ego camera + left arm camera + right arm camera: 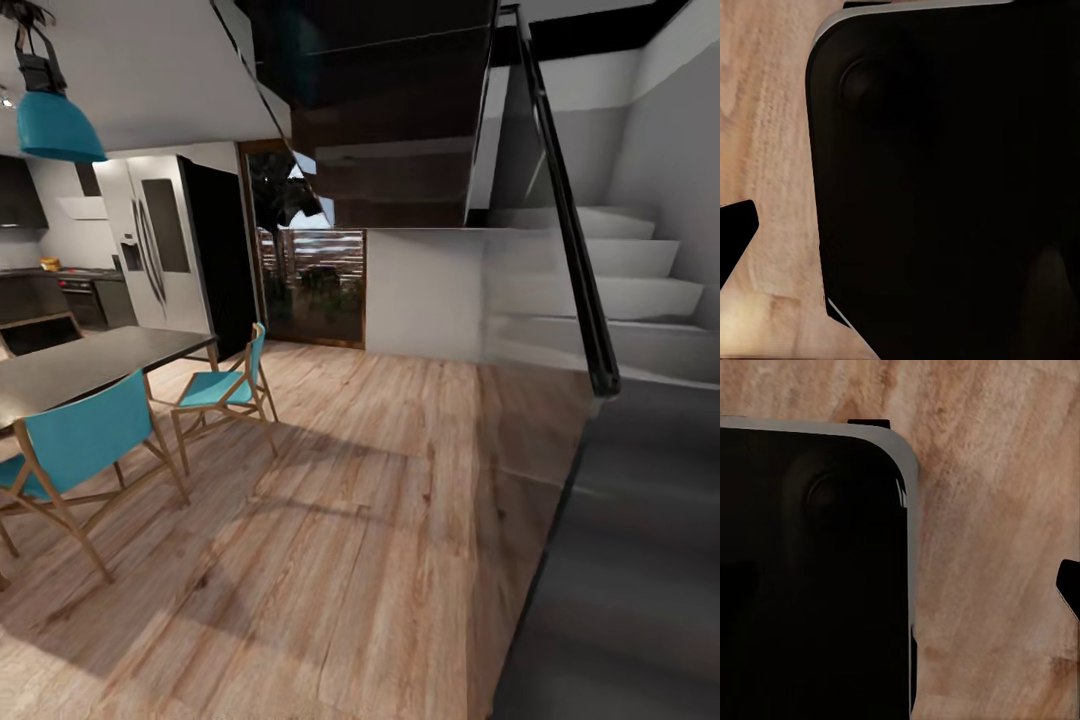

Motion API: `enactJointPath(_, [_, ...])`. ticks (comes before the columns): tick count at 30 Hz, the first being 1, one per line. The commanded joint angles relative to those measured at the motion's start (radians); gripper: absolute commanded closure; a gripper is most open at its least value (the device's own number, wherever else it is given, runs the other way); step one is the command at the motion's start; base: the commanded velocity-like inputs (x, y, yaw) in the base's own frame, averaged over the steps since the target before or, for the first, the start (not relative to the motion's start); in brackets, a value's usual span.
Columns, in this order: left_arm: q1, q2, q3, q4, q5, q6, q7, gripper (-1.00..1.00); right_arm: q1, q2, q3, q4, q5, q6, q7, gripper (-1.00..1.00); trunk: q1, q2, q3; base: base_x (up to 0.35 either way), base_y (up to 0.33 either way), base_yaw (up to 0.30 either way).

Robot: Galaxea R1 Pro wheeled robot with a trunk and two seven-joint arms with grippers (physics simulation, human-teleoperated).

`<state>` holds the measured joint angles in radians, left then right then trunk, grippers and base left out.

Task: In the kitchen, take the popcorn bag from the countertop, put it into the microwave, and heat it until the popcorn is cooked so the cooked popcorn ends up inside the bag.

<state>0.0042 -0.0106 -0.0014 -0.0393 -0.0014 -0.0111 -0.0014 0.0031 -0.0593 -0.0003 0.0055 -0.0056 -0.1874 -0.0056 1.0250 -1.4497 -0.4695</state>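
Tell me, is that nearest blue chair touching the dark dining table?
Cannot tell. In the head view the chair overlaps the table edge, hiding any contact or gap.

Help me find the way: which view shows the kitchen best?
The head view: the kitchen lies far left, past the dark table. Both wrist views face the wood floor beside a dark body.
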Motion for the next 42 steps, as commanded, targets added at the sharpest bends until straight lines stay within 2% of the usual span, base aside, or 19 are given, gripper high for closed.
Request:
enactJointPath(1, [0.000, 0.000, 0.000, -0.001, 0.000, -0.001, 0.000, -1.00, 0.000, 0.000, 0.000, 0.001, -0.001, -0.004, -0.001, -1.00, 0.000, 0.000, -0.001, 0.000, 0.000, 0.261])
enactJointPath(42, [0.000, 0.000, 0.000, -0.001, 0.000, -0.001, 0.000, -1.00, 0.000, 0.000, 0.000, 0.001, -0.001, -0.004, -0.002, -1.00, 0.000, 0.000, -0.001, 0.000, 0.000, 0.261])
